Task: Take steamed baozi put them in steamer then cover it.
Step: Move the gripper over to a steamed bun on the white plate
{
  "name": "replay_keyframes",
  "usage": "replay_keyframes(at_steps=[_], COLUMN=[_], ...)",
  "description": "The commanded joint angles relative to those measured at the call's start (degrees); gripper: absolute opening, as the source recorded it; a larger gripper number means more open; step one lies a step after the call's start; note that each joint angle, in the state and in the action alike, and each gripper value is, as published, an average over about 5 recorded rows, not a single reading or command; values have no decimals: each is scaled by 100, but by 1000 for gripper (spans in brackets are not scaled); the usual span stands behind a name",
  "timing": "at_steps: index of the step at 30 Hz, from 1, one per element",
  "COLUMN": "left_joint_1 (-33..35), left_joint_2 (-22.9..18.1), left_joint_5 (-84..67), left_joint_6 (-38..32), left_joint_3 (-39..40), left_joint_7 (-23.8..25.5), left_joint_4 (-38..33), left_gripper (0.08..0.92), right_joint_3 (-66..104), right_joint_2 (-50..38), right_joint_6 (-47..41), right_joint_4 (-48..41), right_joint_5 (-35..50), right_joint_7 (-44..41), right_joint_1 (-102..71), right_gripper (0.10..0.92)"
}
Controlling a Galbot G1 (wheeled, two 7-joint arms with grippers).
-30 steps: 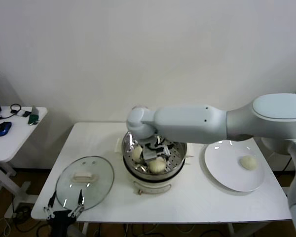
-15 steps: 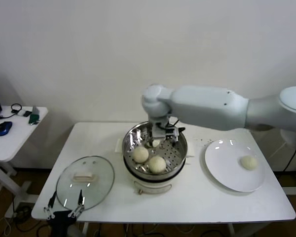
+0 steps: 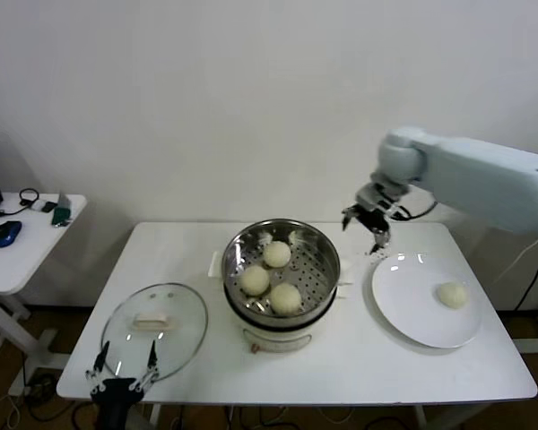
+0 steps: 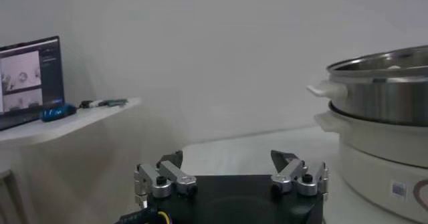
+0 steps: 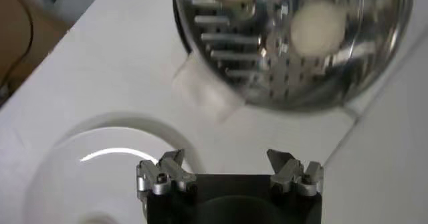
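Observation:
The steel steamer (image 3: 323, 278) stands mid-table on its white base and holds three cream-white baozi (image 3: 277, 254). A fourth baozi (image 3: 451, 295) lies on the white plate (image 3: 403, 305) to the right. My right gripper (image 3: 368, 224) is open and empty, held above the table between the steamer and the plate. In the right wrist view the steamer (image 5: 374, 58) with baozi (image 5: 318, 28) and the plate (image 5: 73, 158) lie below the open gripper (image 5: 226, 160). My left gripper (image 3: 124, 365) is open and empty, parked low at the table's front-left edge.
The round clear glass lid (image 3: 155, 331) lies flat on the table left of the steamer. A side table (image 3: 22, 246) with a blue mouse stands at far left. In the left wrist view the steamer (image 4: 384, 91) is to one side and a laptop (image 4: 30, 75) farther off.
My right arm has lifted out of the steamer and swung right towards the plate, empty. A third baozi now lies in the steamer. The left arm has not moved.

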Motion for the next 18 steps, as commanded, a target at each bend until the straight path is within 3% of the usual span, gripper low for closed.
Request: replay_keyframes(at_steps=[1,6,18], left_joint_1=[-29,-44,-40], left_joint_2=[17,17,-62], left_joint_5=[-72,-149,-53], left_joint_6=[6,63,123], left_joint_3=[-47,-98,-85], left_joint_7=[28,1,-14], left_joint_4=[-82,-128,-104], left_gripper=[823,823,823], right_joint_3=[870,2483,3913], right_joint_2=[-1483,-1341,-685], right_joint_6=[-565,339,733], right_joint_4=[-1008,-1876,-3049], right_joint_5=[-15,-1144,-2336], right_joint_7=[259,136,42], right_joint_1=[-1564,-2896,-3788], right_gripper=[823,823,823])
